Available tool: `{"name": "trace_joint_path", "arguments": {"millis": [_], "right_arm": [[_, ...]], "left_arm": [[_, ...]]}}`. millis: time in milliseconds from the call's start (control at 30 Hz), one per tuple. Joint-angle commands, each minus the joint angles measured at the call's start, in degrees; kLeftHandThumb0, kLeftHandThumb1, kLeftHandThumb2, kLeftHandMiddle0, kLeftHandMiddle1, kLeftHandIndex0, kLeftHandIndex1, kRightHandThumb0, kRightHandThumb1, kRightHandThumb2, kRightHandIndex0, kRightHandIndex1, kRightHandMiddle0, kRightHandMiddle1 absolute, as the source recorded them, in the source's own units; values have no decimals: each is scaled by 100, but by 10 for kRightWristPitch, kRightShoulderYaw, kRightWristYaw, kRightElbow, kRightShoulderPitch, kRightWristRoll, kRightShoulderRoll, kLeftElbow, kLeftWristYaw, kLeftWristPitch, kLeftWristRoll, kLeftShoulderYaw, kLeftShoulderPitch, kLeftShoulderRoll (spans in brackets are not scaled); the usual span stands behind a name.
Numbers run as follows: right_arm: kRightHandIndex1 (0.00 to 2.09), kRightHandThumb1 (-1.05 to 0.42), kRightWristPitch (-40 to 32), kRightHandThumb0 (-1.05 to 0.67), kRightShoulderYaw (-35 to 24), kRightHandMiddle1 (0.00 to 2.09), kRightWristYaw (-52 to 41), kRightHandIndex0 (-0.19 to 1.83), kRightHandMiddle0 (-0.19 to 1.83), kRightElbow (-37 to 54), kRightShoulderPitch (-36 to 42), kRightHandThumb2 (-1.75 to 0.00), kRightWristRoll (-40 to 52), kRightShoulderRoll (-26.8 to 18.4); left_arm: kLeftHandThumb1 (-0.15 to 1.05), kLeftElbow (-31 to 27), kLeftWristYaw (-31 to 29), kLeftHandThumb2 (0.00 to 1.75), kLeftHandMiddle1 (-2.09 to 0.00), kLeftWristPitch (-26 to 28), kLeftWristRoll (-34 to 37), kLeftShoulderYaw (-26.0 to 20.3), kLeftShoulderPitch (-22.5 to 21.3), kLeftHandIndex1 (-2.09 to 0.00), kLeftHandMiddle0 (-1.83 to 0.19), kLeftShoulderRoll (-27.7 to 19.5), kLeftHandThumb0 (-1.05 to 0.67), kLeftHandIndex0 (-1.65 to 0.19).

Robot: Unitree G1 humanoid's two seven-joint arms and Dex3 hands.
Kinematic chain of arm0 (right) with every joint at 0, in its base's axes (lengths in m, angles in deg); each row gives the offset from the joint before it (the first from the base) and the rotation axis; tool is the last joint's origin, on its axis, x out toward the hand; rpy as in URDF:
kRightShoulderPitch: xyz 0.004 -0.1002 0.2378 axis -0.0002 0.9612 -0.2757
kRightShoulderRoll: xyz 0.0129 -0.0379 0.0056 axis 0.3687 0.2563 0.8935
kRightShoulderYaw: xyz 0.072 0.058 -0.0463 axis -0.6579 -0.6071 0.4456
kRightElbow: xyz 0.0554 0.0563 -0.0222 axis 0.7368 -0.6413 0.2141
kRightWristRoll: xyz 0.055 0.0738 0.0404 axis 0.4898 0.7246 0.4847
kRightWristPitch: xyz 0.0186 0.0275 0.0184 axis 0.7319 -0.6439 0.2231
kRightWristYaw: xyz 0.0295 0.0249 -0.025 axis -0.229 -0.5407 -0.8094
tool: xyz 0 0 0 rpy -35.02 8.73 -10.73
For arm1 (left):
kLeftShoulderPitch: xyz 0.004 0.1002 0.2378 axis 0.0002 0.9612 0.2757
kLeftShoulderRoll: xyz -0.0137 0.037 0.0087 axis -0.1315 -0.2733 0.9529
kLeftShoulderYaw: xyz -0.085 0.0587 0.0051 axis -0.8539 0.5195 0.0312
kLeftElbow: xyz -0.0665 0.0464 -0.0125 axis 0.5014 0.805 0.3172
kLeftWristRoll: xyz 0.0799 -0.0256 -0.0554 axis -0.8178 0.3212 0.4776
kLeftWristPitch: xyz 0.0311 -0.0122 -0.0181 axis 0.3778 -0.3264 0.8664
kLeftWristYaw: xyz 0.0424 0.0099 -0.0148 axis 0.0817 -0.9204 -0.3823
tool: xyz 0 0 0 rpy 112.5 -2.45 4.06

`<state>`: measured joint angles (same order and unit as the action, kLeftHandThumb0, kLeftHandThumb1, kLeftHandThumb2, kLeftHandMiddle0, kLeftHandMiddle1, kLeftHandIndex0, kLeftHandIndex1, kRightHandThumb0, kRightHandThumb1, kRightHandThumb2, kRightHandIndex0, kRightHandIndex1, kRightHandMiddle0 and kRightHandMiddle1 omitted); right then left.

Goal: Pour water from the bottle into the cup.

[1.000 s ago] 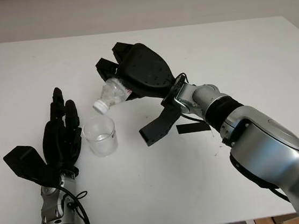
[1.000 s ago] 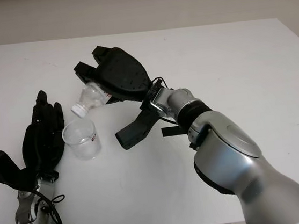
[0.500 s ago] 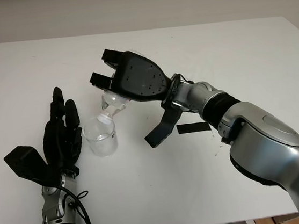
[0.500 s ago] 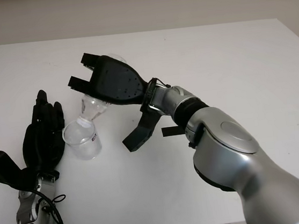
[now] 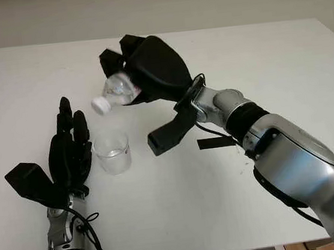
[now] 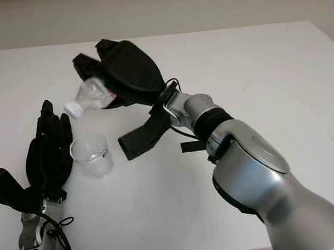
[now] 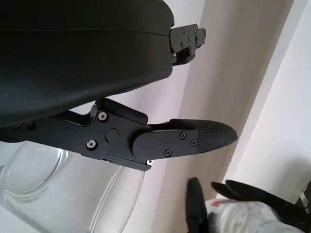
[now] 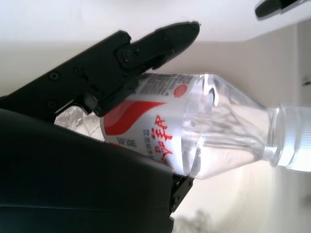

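The bottle (image 5: 118,89) is held in the air above the counter (image 5: 280,58), tipped so that its white cap (image 5: 99,105) points down and toward the robot's left side, with the neck lower than the body. It is a clear plastic bottle with a red and white label (image 8: 146,126), and the right wrist view shows water sitting in the lower side of the neck and shoulder. The cap is on the bottle. The right hand (image 5: 149,73) is clenched around the bottle's body, its black shell covering most of the label while its fingers (image 8: 146,43) wrap over the far side. The black wrist camera housing of this arm (image 5: 169,134) sticks out downward, clear of the bottle, above the counter.

The cup (image 5: 112,152) stands upright on the counter below the cap and a little nearer the robot. It is a clear plastic cup that looks empty. The cap hangs well above the cup's rim, not touching it.

The left hand (image 5: 68,154) is open just beside the cup on the cup's left, holding nothing, fingers pointing away from the robot. Whether it touches the cup cannot be told.

A short black strip (image 5: 216,142) lies flat on the white counter, to the right of the cup, beneath the right forearm.
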<state>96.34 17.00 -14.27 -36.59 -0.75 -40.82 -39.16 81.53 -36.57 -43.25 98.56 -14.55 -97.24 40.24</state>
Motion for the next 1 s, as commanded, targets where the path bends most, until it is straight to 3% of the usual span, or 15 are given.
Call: {"name": "trace_joint_path", "arguments": {"millis": [0, 267, 400, 600, 800, 967], "right_arm": [[209, -105, 20, -41, -56, 209, -59, 137, 101, 18, 25, -27, 64, -11], [209, -105, -8, -37, -226, 209, -358, 144, 115, 84, 112, -36, 299, -16], [209, -105, -95, -39, -285, 209, -452, 139, 112, 167, 180, -39, 384, -20], [209, -105, -219, -41, -354, 209, -499, 126, 90, 369, 321, -37, 481, -11], [209, -105, -329, -44, -377, 209, -477, 143, 104, 559, 414, -38, 519, 8], [209, -105, -383, -40, -388, 209, -465, 144, 103, 635, 441, -39, 532, 13]], "left_arm": [[105, 9, -3, 43, -5, 4, 3, -2, 12, -5, 16, 5, -73, 14], [105, 6, -9, 42, -6, 10, 8, -4, 13, -6, 14, 4, -73, 13], [105, 2, -11, 43, -6, 13, 6, -3, 16, -5, 15, 3, -72, 13], [105, -6, -11, 43, -5, 16, 3, -3, 23, -5, 15, 1, -74, 13], [105, -5, -19, 44, -5, 17, 8, -2, 23, -4, 17, 2, -73, 16], [105, -7, -22, 45, -5, 21, 8, -1, 22, -4, 17, 3, -73, 16]]}}
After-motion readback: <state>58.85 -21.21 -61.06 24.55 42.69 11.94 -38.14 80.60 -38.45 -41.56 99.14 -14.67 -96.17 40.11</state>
